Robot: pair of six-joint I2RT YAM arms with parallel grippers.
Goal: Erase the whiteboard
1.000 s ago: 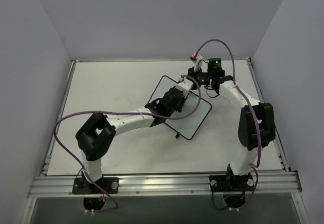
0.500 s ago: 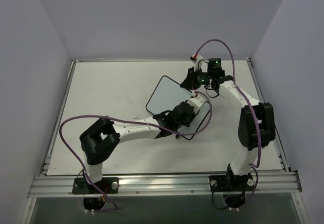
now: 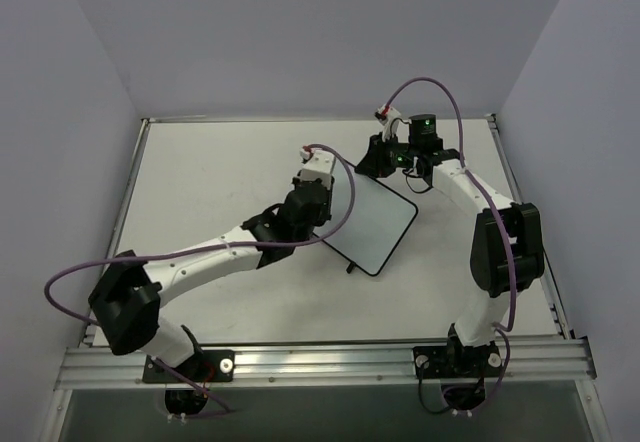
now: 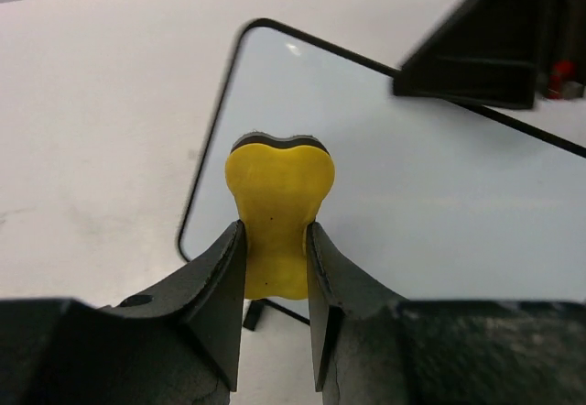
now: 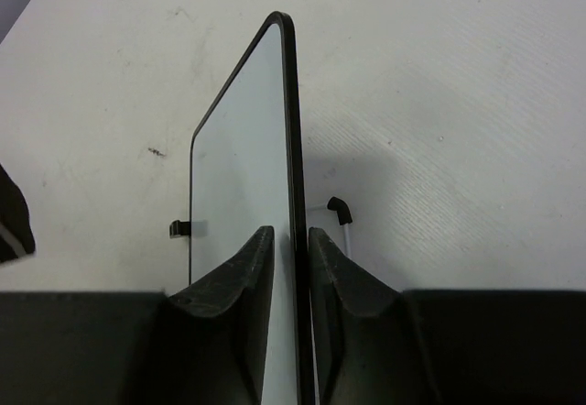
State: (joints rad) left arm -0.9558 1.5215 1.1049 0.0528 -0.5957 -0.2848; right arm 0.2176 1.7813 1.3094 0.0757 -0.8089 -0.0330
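The whiteboard (image 3: 378, 224) lies slanted mid-table, black-rimmed, and its visible face (image 4: 412, 194) bears no marks. My left gripper (image 4: 275, 231) is shut on a yellow eraser (image 4: 279, 190), whose tip hangs above the board's near-left part; from above that gripper (image 3: 312, 174) sits over the board's upper-left corner. My right gripper (image 5: 291, 231) straddles the board's rim (image 5: 293, 130) midway along its far edge, jaws slightly open with a thin gap on each side. In the left wrist view it shows as a dark block (image 4: 476, 48).
Small black feet (image 5: 339, 207) stick out under the board. White table (image 3: 200, 172) with raised rails on its edges; pale grey walls close in left, right and behind. Purple cables loop off both arms.
My left arm swept the eraser down across the board to its lower right, then back to the upper-left corner, its elbow swinging far left. The right arm has stayed put.
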